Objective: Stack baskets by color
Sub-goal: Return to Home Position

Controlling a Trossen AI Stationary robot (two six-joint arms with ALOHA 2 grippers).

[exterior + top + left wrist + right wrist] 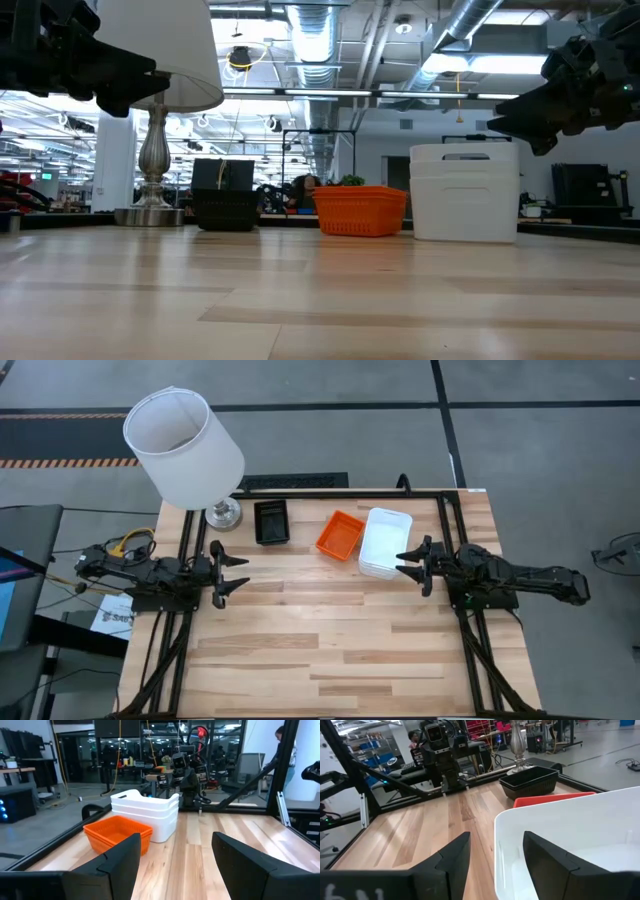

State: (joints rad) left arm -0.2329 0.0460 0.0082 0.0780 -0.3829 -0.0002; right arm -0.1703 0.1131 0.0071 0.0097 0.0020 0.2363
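Three stacks of baskets stand in a row along the far edge of the surface (330, 650), which is 12 o'clock when seen from above. The black stack (271, 522) is toward 11 o'clock. The orange stack (340, 535) is in the middle and a little turned, and the white stack (385, 542) is toward 1 o'clock, just beside the orange one. A lamp (185, 450) stands at the 9 o'clock side of the black stack, its base near it. My left hand (238, 573) hangs above the surface at about 9 o'clock, well apart from the baskets, with the fingers spread and nothing between them. My right hand (403, 563) hangs at about 2 o'clock, raised over the near edge of the white stack. It is also released and empty, and its fingers point toward the left hand across the bare wood.
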